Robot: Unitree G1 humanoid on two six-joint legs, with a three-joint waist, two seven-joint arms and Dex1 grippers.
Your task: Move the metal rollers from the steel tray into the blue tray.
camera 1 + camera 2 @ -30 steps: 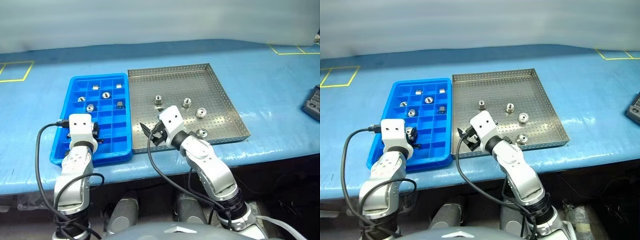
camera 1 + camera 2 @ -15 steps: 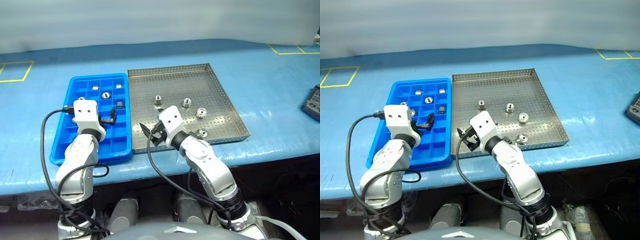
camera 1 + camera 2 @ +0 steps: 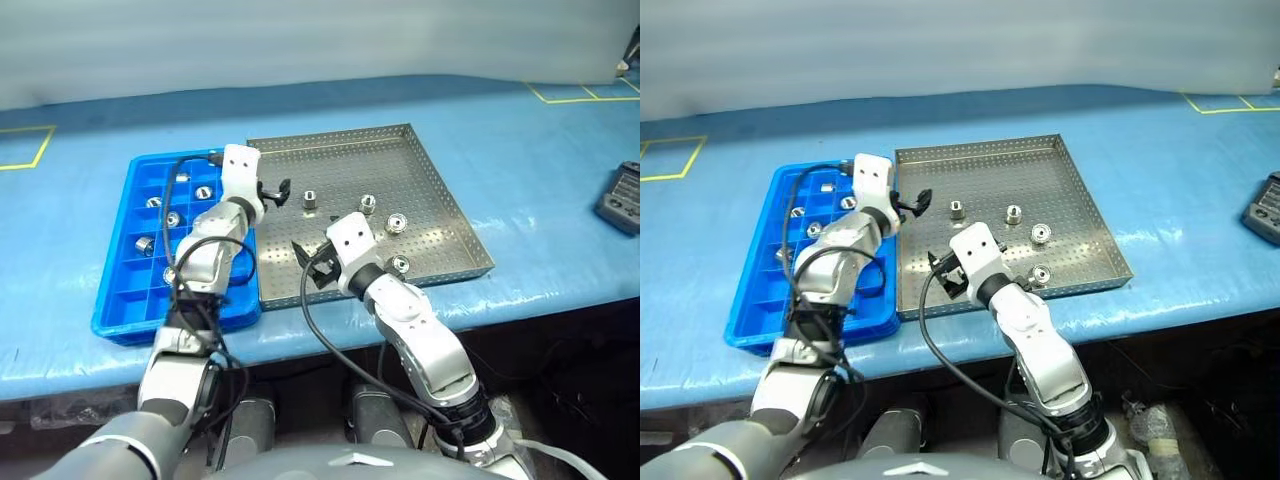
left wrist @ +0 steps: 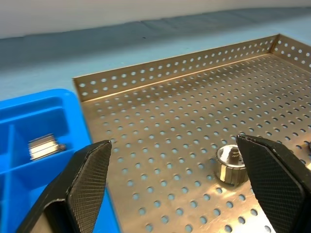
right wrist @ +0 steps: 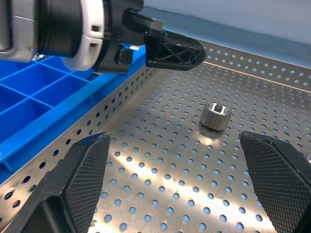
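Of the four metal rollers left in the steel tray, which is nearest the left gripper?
The far-left roller, just past the open left gripper; the other three lie farther right in the steel tray.

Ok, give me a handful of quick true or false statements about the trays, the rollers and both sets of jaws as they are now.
1. Four metal rollers lie in the steel tray. True.
2. The left gripper holds a roller. False: its jaws are open and empty, over the steel tray's left part.
3. The blue tray sits on the steel tray's right. False: it lies against the left side.
4. The right gripper has open jaws. True.
5. The blue tray already holds some rollers. True.
6. The steel tray has a solid floor. False: it is perforated.
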